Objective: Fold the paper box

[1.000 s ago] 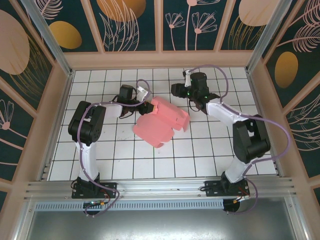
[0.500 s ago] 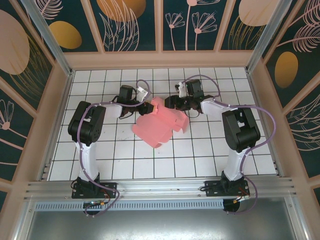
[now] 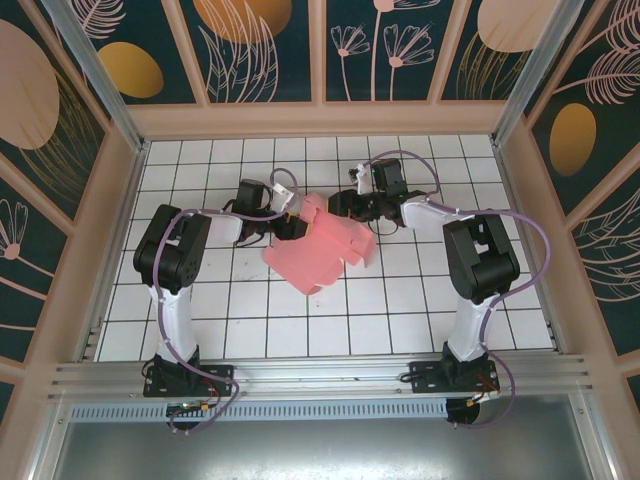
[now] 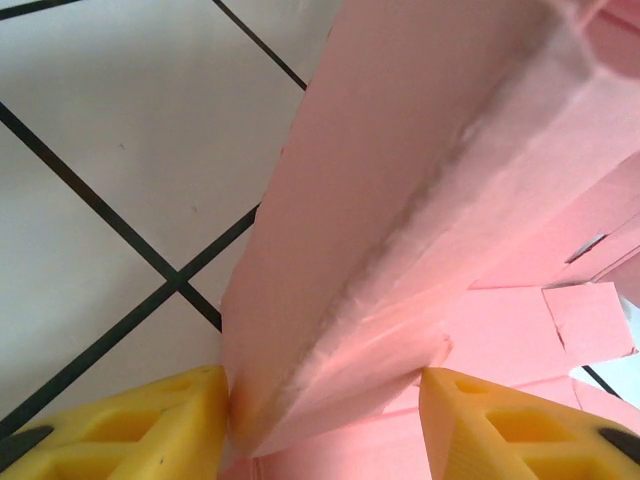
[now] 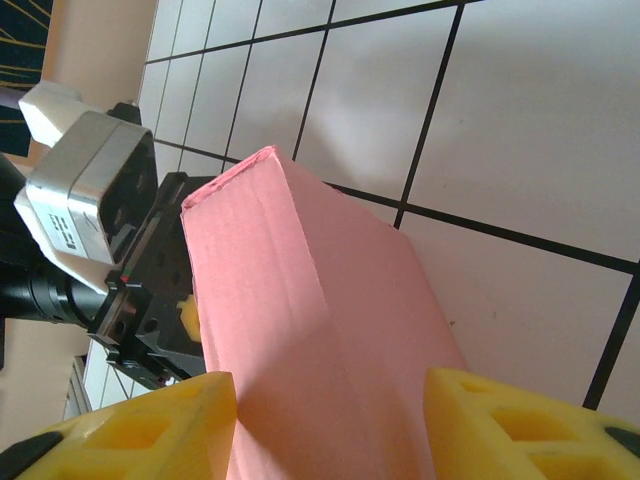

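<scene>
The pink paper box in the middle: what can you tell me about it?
The paper box is plain salmon-pink thin card, partly folded: flaps lie flat on the white tiled table while creased panels stand up at its far end. It sits mid-table between both arms. The left gripper straddles one folded ridge with slack; the right gripper flanks a raised panel.

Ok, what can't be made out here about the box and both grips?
Left wrist view: the left gripper straddles the paper box; the bottom edge cuts its fingers, so clamping is unclear.
Right wrist view: same for the right gripper.
Top view: the box's raised panels hide what lies beneath; jaws too small.
</scene>
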Controlling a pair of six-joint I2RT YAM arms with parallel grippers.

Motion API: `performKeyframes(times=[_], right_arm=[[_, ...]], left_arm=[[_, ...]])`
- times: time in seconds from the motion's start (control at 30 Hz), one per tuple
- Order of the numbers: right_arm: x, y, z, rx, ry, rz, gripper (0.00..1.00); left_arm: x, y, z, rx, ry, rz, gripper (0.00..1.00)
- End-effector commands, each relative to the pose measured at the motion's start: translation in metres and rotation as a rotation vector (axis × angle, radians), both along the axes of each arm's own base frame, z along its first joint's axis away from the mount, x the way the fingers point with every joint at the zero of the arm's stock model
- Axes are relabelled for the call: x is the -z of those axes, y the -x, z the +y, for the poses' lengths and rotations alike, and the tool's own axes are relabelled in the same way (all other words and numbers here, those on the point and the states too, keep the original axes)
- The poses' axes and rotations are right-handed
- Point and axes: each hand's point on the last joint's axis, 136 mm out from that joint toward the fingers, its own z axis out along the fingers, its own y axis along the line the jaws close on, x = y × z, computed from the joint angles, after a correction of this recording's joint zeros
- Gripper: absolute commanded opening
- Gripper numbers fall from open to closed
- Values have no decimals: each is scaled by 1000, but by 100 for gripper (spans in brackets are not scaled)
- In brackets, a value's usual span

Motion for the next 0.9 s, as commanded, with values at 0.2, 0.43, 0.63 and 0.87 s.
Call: performKeyframes(times=[0.2,0.43,0.63,0.87], right_arm=[[0,4,10,-21,-29,9,51],[-2,8,17,-31,-36,11,51],[-1,14,26,-43,-42,19,50],[0,16,28,-38,-40,24,49]], left_arm=[[-9,-3,-5,9,4,-22,38],[-6,-8,-3,-7,-13,-19,41],[-4,-16,-1,-45,-26,-15,37],[-6,-20,-3,-58,-14,-16,32]])
